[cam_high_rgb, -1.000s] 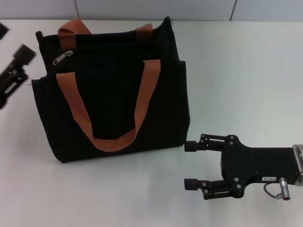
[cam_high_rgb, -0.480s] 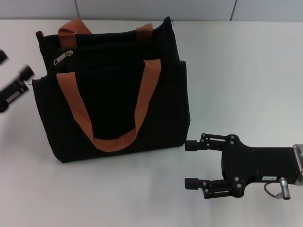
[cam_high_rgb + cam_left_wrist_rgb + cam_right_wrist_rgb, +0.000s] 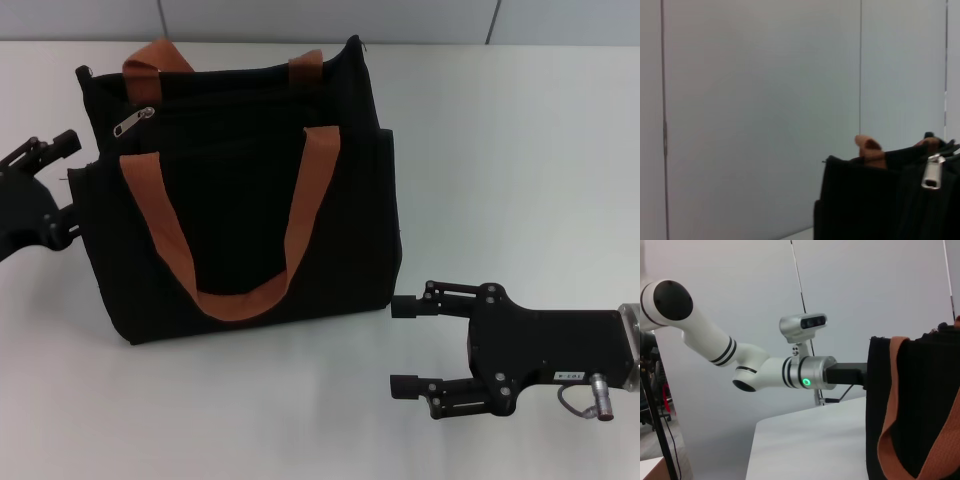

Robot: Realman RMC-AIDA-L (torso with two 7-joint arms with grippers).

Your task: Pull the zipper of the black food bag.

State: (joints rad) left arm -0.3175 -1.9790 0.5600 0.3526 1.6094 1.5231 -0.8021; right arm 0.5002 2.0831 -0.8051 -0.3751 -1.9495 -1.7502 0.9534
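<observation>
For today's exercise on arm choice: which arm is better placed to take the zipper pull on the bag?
Probably the left. Its tool is open at the bag's left edge, just below the zipper. The right tool is open on the table by the bag's far lower corner.

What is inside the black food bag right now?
Cannot tell: the black food bag hides its contents. Only its fabric, orange-brown handles and the zipper pull show. The left gripper sits beside it; the right gripper is apart.

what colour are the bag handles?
Orange-brown handles on the black bag; clearest in the head view.
</observation>
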